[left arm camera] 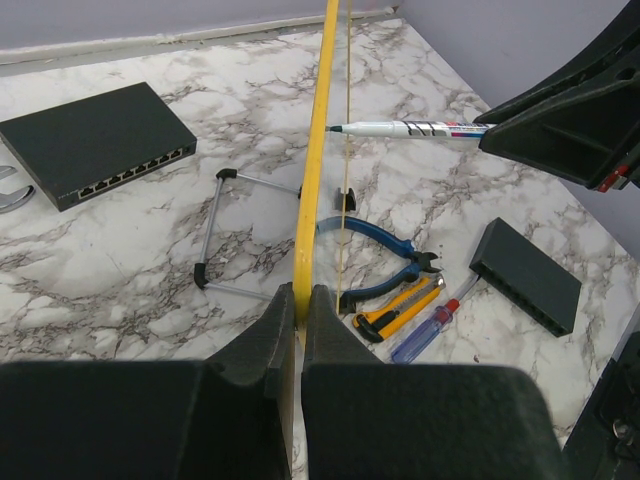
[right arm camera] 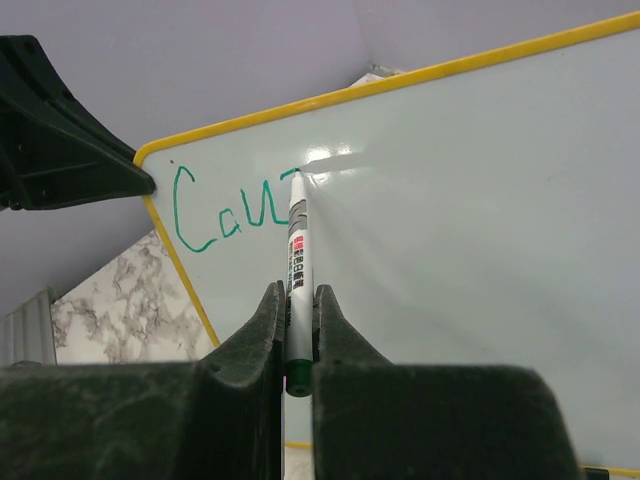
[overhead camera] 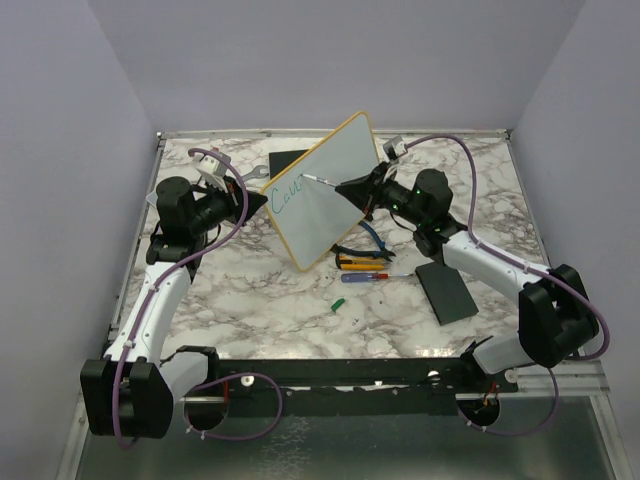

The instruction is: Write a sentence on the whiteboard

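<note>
The whiteboard [overhead camera: 325, 190], white with a thin yellow rim, stands tilted on edge at the table's centre. My left gripper [overhead camera: 252, 200] is shut on its left rim; the left wrist view shows the yellow rim [left arm camera: 316, 150] edge-on between the fingers. My right gripper [overhead camera: 355, 186] is shut on a white marker [right arm camera: 297, 260] with a green end, and its tip touches the whiteboard [right arm camera: 470, 230]. The sentence [right arm camera: 225, 215] reads "Cau" in teal letters near the upper left corner, also seen as the sentence [overhead camera: 289, 195] from above.
A black network switch [left arm camera: 95, 140] lies behind the board, another black box [overhead camera: 446, 291] at the right. A wire stand [left arm camera: 225, 235], blue pliers [left arm camera: 385, 265], a yellow utility knife [left arm camera: 400, 308], a screwdriver [left arm camera: 432, 325] and a green cap [overhead camera: 337, 303] lie under and before the board.
</note>
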Tool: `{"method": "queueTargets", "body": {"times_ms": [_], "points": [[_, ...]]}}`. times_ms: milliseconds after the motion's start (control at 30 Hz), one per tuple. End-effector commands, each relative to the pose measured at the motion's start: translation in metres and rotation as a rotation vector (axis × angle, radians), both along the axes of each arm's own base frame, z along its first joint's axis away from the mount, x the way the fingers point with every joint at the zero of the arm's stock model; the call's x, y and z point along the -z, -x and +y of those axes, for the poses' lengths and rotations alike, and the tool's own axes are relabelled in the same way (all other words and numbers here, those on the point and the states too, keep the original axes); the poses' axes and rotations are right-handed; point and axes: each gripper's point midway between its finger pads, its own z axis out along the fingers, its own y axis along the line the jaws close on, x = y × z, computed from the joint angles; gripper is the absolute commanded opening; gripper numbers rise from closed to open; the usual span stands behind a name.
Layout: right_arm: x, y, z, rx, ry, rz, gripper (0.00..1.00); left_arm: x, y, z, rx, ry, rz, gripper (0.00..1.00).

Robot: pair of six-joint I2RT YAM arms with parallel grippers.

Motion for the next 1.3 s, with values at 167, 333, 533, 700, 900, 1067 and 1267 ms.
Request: {"method": "queueTargets", "body": {"times_ms": [167, 333, 533, 700, 900, 1067, 1267], "points": [[0.025, 0.005, -0.009, 0.036, 0.045, 0.059, 0.01, -0.01, 0.004, 0.0, 0.017, -0.012, -0.061, 0.0], [0.034, 0.008, -0.011, 0.04, 0.058, 0.078, 0.01, -0.01, 0.004, 0.0, 0.019, -0.012, -0.061, 0.0], [0.037, 0.008, -0.01, 0.042, 0.064, 0.086, 0.01, -0.01, 0.005, -0.001, 0.02, -0.011, -0.061, 0.0], [0.033, 0.007, -0.01, 0.046, 0.053, 0.077, 0.01, -0.011, 0.004, -0.001, 0.02, -0.011, -0.062, 0.0], [0.013, 0.005, -0.008, 0.046, 0.002, 0.045, 0.01, -0.011, 0.005, -0.001, 0.02, -0.01, -0.063, 0.0], [0.002, 0.003, -0.005, 0.045, -0.027, 0.026, 0.01, -0.011, 0.005, -0.001, 0.02, -0.01, -0.063, 0.0], [-0.005, 0.0, -0.004, 0.049, -0.046, 0.012, 0.01, -0.01, 0.005, -0.001, 0.02, -0.01, -0.062, 0.0]]}}
